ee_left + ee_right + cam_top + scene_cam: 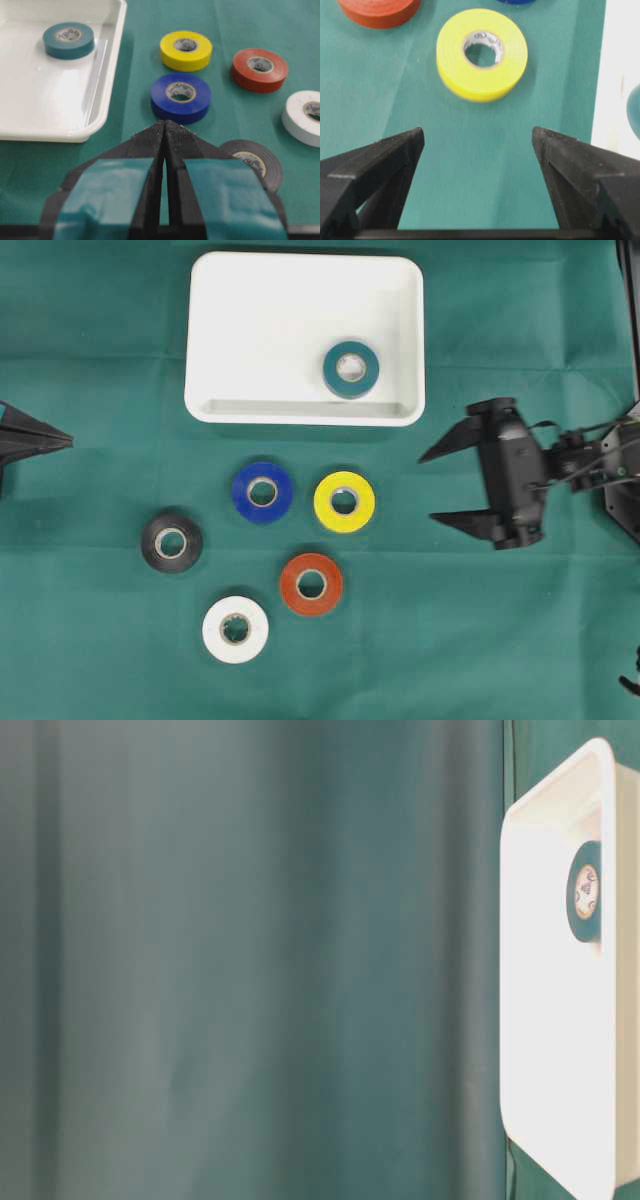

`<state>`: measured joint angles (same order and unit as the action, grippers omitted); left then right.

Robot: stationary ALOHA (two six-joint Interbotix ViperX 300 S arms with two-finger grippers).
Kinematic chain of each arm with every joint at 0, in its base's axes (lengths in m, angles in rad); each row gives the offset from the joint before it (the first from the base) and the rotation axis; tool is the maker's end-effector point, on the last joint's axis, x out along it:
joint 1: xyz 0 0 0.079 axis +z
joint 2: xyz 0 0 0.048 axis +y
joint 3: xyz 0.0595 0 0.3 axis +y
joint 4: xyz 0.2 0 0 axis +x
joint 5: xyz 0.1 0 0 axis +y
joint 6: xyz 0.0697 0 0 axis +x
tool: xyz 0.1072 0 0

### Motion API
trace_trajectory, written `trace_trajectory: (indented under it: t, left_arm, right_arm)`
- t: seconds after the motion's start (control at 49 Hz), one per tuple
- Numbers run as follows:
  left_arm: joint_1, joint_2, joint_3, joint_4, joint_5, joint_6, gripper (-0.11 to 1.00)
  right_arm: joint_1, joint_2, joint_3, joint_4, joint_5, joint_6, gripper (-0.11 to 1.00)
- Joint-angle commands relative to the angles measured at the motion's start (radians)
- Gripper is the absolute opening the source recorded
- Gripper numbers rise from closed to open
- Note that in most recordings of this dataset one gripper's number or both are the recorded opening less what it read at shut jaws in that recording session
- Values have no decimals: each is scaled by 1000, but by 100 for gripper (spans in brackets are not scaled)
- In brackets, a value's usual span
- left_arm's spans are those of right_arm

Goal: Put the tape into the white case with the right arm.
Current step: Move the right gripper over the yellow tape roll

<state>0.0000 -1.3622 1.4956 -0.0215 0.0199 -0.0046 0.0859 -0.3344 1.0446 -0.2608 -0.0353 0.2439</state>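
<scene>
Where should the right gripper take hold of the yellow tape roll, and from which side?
Across its outer wall. The yellow tape roll lies flat on the cloth, hole up, straight ahead of the open right gripper, so come down from above, one finger on each side.

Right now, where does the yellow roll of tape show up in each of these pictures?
Overhead: yellow roll of tape sits centre, below the white plastic tray.
Table-level: not in it.
Left wrist: upper middle, right of the tray.
Right wrist: top centre.
Shared landmark: the tray.
</scene>
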Motion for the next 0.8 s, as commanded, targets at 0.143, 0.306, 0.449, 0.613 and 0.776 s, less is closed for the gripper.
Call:
trace_trajectory:
  t: [0.143, 0.306, 0.449, 0.613, 0.776]
  left_arm:
    - [2, 6, -9, -2, -5, 0, 0]
    - [2, 6, -9, -2, -5, 0, 0]
    - [2, 6, -8, -2, -5, 0, 0]
    - [2, 6, -6, -2, -5, 2, 0]
    - [3, 5, -6, 0, -5, 2, 0]
  right_arm:
    - [3, 144, -143, -2, -9, 0, 61]
    - [3, 227, -219, -2, -9, 0, 61]
    - [5, 298, -287, -2, -8, 3, 61]
    - [12, 359, -350, -2, -3, 6, 61]
    - [14, 373, -368, -2, 0, 8, 61]
